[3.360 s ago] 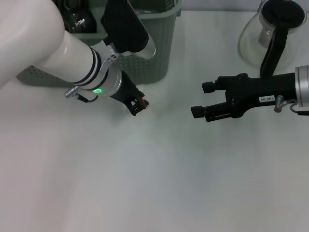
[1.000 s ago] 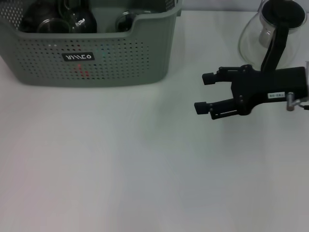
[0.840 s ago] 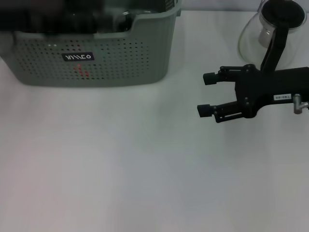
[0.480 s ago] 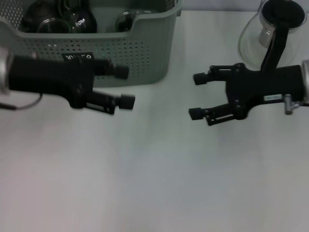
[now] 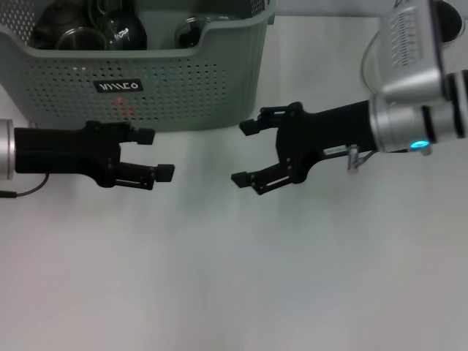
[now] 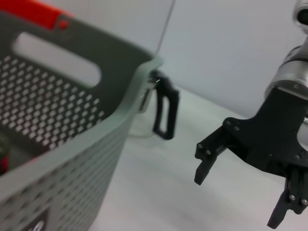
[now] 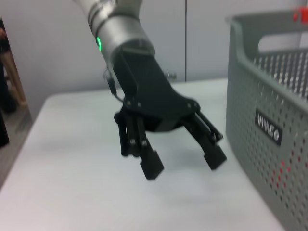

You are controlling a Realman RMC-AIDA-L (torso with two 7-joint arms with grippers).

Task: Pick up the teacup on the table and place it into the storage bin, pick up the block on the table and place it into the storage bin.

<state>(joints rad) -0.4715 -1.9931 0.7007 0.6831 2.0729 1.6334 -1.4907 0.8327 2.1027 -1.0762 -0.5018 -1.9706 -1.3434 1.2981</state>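
The storage bin (image 5: 183,88) stands at the back left of the table, grey-green with perforated walls and a black label. Glass vessels (image 5: 110,25) lie inside it, and something red (image 5: 121,110) shows through its front wall. No teacup or block shows on the table. My left gripper (image 5: 155,154) is open and empty, just in front of the bin. My right gripper (image 5: 244,153) is open and empty, facing it over the table's middle. The right wrist view shows the left gripper (image 7: 184,163) beside the bin (image 7: 269,110). The left wrist view shows the right gripper (image 6: 237,198) and the bin wall (image 6: 72,159).
A glass pot (image 5: 369,62) with a black handle stands at the back right, mostly hidden behind my right arm. Its handle (image 6: 166,110) shows past the bin's corner in the left wrist view. The white table (image 5: 219,278) stretches in front of both grippers.
My left arm left the bin, went out of view, then came back in front of it with its gripper open. My right gripper has moved left toward the table's middle.
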